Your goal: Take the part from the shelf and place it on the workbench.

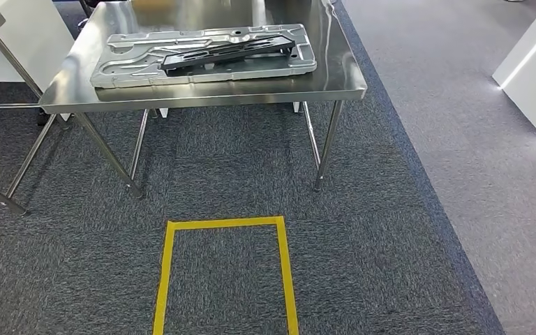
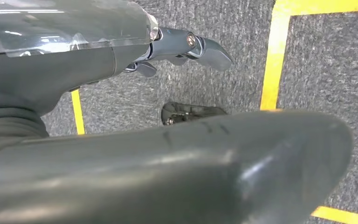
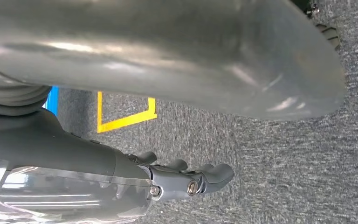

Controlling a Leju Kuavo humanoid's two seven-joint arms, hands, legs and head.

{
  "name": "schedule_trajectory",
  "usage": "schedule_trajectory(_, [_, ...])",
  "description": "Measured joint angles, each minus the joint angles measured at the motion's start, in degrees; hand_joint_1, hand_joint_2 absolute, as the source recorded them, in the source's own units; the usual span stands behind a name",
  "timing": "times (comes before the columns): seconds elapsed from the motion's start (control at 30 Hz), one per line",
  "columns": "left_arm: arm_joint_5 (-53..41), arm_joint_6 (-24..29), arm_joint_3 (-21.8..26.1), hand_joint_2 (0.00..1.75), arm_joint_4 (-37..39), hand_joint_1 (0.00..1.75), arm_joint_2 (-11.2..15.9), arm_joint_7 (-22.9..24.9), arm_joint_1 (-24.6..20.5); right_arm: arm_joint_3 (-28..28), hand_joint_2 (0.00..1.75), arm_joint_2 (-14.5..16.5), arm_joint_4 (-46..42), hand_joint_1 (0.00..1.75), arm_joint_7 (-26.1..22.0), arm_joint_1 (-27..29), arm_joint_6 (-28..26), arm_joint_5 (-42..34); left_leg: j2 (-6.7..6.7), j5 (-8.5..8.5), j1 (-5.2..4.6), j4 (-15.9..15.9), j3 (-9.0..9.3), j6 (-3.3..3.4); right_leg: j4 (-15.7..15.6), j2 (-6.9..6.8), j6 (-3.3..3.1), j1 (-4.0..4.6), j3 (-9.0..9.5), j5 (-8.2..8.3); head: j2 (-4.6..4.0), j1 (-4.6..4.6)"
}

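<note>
I see both hands, left hand (image 2: pixel 186 51) and right hand (image 3: pixel 186 179), hanging empty with fingers loosely apart, while the flat grey stamped-metal part (image 1: pixel 202 54) lies on the steel worktop (image 1: pixel 335 77).

We see the part (image 1: pixel 227 50), a dark flat metal piece, lying slightly tilted atop a large silver stamped panel (image 1: pixel 125 66) on the steel workbench (image 1: pixel 202 92), towards the panel's right half.

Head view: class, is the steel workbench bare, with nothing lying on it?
No, a large silver part lies on the workbench with a dark part on it.
</note>
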Motion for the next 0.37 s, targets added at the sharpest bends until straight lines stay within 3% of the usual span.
schedule_trajectory(0.03, [-0.01, 0.0, 0.0, 0.0, 0.0, 0.0, 0.0, 0.01, -0.01, 0.0, 1.75, 0.01, 0.01, 0.0, 0.01, -0.01, 0.0, -0.03, -0.02, -0.11, -0.12, -0.53, 0.02, 0.3, 0.06, 0.02, 0.37, 0.08, -0.15, 0.09, 0.0, 0.0])
schedule_trajectory(0.1, [-0.02, 0.0, 0.0, 0.0, 0.0, 0.0, -0.01, 0.01, 0.01, 0.0, 1.75, 0.01, 0.02, 0.0, 0.06, -0.03, 0.0, -0.1, -0.04, 0.23, -0.12, -0.72, -0.18, 1.06, 0.05, 0.04, 1.1, -0.04, -0.3, 0.2, 0.0, 0.0])
schedule_trajectory(0.17, [-0.04, 0.0, 0.0, 0.0, 0.0, 0.0, -0.01, 0.01, -0.05, 0.0, 1.75, 0.02, 0.04, 0.0, 0.05, -0.02, -0.04, -0.13, 0.03, 0.72, -0.01, -1.08, -0.17, 1.91, 2.13, 0.07, 1.69, -0.2, -1.2, -1.43, 0.0, 0.0])
schedule_trajectory(0.27, [-0.15, 0.04, 0.0, 0.0, 0.0, 0.0, 0.03, 0.01, -0.12, 0.0, 1.75, 0.1, 0.11, 0.0, -0.03, 0.02, -0.08, -0.13, 0.14, 1.14, -0.17, -1.12, -0.65, 2.57, 12.95, 0.09, 2.13, -0.31, -6.17, -7.23, 0.0, 0.0])
schedule_trajectory(0.3, [-0.17, 0.11, 0.0, 0.0, 0.0, 0.0, 0.04, 0.06, -0.11, 0.0, 1.75, 0.1, 0.13, 0.0, 0.0, 0.05, -0.11, -0.11, 0.15, 1.17, -0.26, -1.04, -0.8, 2.66, 15.86, 0.09, 2.29, -0.37, -7.5, -8.11, 0.0, 0.0])
schedule_trajectory(0.37, [-0.16, 0.27, 0.0, 0.0, 0.0, 0.0, 0.05, 0.21, -0.08, 0.0, 1.75, 0.11, 0.15, 0.0, 0.1, 0.11, -0.19, -0.02, 0.13, 1.18, -0.34, -0.89, -0.94, 2.76, 17.3, 0.09, 2.59, -0.49, -8.09, -7.73, 0.0, 0.0])
